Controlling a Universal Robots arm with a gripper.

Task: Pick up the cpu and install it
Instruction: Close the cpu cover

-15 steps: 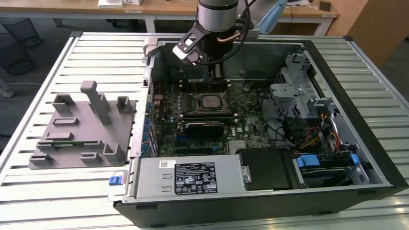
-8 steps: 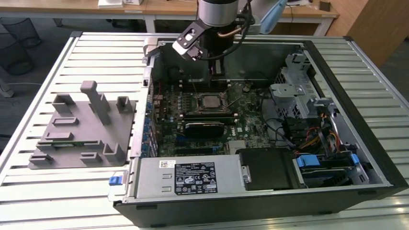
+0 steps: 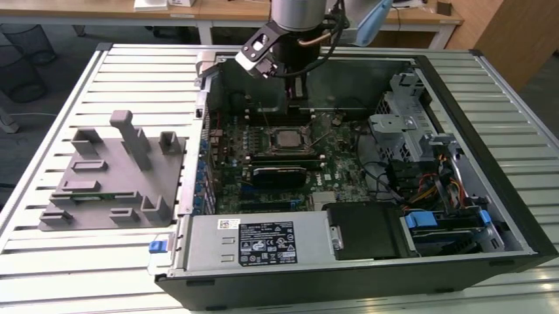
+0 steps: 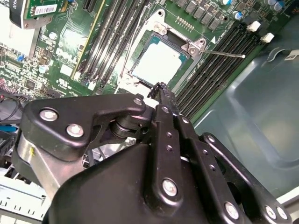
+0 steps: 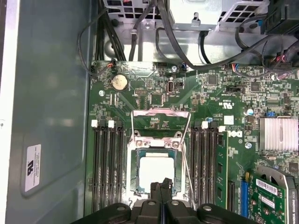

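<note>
Plainly, the cpu [image 5: 156, 171] already lay in the socket [image 5: 132, 168] near the middle of the board [image 5: 154, 100]. The board sat inside the case [image 3: 454, 271], which covered the counter's [image 3: 131, 65] middle and stopped short of its edge on the exterior view's right. The end effector [image 5: 161, 187] hung right over the cpu, its fingers drawn together with nothing between them. Whether the tips touched the pale top, I could not tell

The main risk, as I judged it, was the open socket. Its frame [image 5: 161, 122] stood swung up and the levers were free, so nothing clamped the cpu down. A sideways nudge from the closed tips could shift it off its seat. A hard push on a cpu sitting crooked could bend the contacts beneath; whether it sat flush was not clear. A thin lever ran close beside the fingers and could catch on them. The slots [image 5: 108, 163] flanked the socket closely and left little room for drift

Counted:
- one cpu
- one socket, with one frame and two levers
- two banks of slots, one on each side of the socket
- one end effector
- one case
- one grey fixture [image 3: 114, 176], near the counter's edge on the exterior view's left
</note>
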